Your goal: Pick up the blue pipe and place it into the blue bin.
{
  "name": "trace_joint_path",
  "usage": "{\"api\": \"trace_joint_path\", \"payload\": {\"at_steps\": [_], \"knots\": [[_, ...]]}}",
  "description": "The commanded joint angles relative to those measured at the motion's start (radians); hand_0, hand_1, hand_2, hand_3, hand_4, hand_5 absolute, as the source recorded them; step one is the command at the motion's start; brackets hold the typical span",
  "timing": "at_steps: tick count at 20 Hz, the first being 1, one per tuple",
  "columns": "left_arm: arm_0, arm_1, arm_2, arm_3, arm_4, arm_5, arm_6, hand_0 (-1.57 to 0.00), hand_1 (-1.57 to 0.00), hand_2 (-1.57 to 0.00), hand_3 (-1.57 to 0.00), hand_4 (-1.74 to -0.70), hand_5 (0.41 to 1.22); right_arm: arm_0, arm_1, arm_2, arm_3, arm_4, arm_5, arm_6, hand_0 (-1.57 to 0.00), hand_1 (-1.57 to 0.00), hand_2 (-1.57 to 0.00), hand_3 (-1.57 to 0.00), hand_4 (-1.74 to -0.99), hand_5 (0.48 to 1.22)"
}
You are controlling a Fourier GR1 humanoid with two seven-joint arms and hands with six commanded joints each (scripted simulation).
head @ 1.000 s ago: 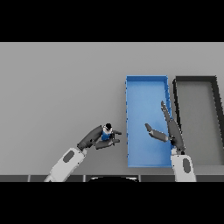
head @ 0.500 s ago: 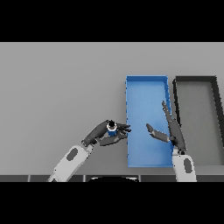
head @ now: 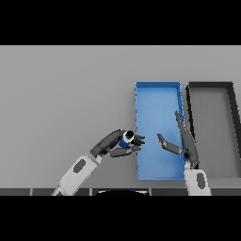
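Two shallow rectangular bins sit side by side on the matte grey table, the blue bin and a dark grey bin to its right, both hard-walled with flat floors. The right hand hangs over the blue bin with fingers straight and spread. Smallest bit is the blue pipe, a stubby stiff cylinder with a pale end, probably light and a bit slick; the left hand has its fingers curled round its sides just at the bin's left wall, which seems the sensible place to hold it.

Blue pipe in left hand beside blue bin; right hand open.
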Motion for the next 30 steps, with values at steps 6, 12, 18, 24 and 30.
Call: {"api": "trace_joint_path", "payload": {"at_steps": [6, 12, 18, 24, 30], "knots": [[0.001, -0.008, 0.027, -0.011, -0.007, -0.019, 0.000, -1.57, -1.57, -1.57, -1.57, -1.47, 1.220, 0.066, 0.019, -0.003, -0.049, 0.006, -0.033, -0.019, 0.00, 0.00, 0.00, 0.00, -1.191, 0.577], [0.028, -0.017, 0.031, -0.036, -0.031, -0.040, 0.007, -1.57, -1.57, -1.57, -1.57, -1.47, 1.221, 0.017, -0.023, -0.041, -0.150, -0.209, 0.101, -0.102, 0.00, -0.01, -0.02, 0.00, -1.169, 0.597], [0.041, -0.026, 0.041, -0.042, -0.062, -0.061, 0.008, -1.57, -1.57, -1.57, -1.57, -1.47, 1.221, -0.065, -0.181, 0.032, -0.367, -0.315, 0.247, 0.108, 0.00, 0.00, 0.00, 0.00, -1.194, 0.543], [0.026, -0.042, 0.063, -0.024, -0.087, -0.084, 0.022, -1.57, -1.57, -1.57, -1.57, -1.47, 1.221, -0.173, -0.232, 0.104, -0.396, -0.350, 0.329, 0.217, 0.00, 0.00, 0.00, 0.00, -1.249, 0.524], [0.031, -0.072, 0.069, -0.029, -0.105, -0.106, 0.053, -1.57, -1.57, -1.57, -1.57, -1.47, 1.221, -0.305, -0.192, 0.203, -0.383, -0.401, 0.369, 0.329, 0.00, 0.00, 0.00, 0.00, -1.214, 0.520]]}}
